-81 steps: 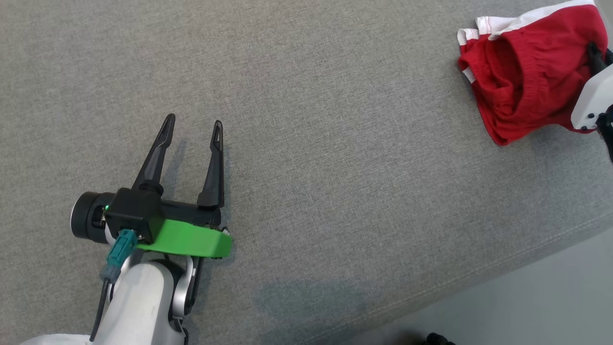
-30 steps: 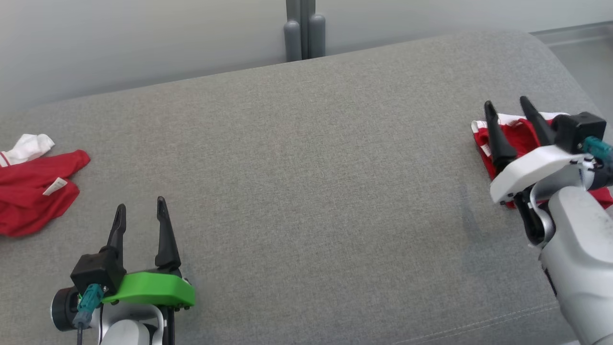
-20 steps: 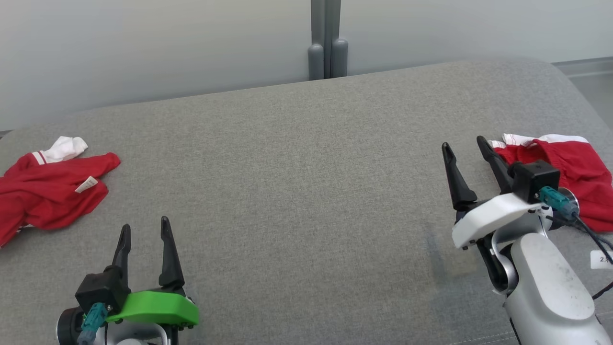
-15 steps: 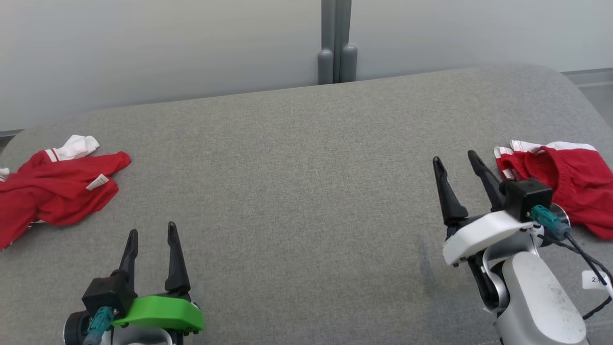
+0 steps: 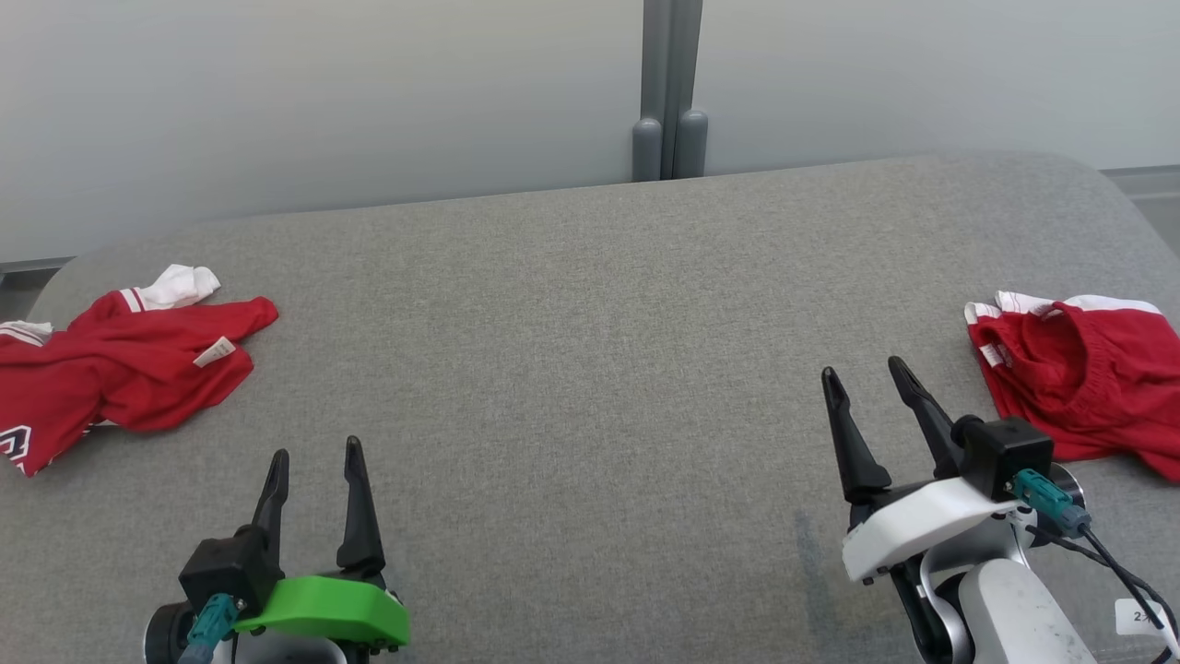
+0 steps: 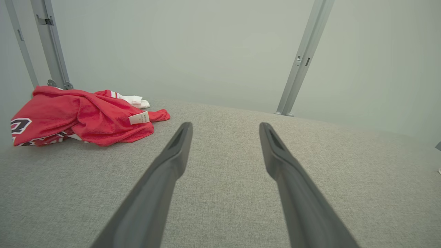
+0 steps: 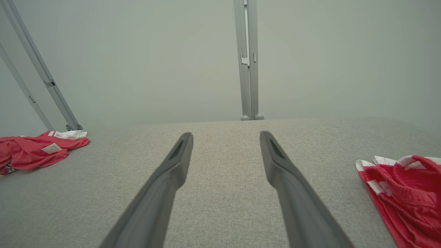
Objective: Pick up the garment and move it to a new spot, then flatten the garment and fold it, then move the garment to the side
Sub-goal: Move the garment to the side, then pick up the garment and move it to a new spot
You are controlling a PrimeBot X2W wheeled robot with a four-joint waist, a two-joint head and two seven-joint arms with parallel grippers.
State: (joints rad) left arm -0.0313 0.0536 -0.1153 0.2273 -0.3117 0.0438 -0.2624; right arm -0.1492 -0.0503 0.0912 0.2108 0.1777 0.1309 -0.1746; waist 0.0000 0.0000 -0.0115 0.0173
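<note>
The left hand (image 5: 315,447) and right hand (image 5: 862,367) are hovering wide open, empty. Left wrist view is revealing print on the crumpled red jersey (image 6: 79,117); head view, white-trimmed red shorts (image 5: 1079,392).

Bare worktop (image 5: 590,369) stretched ahead of the left claw (image 5: 315,448) and right claw (image 5: 862,367); a jersey (image 5: 120,378) lay outboard left, shorts (image 5: 1079,387) outboard right.

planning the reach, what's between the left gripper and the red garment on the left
Only bare grey cushion lies between the open left gripper and the crumpled red garment, seen in the head view and left wrist view.
</note>
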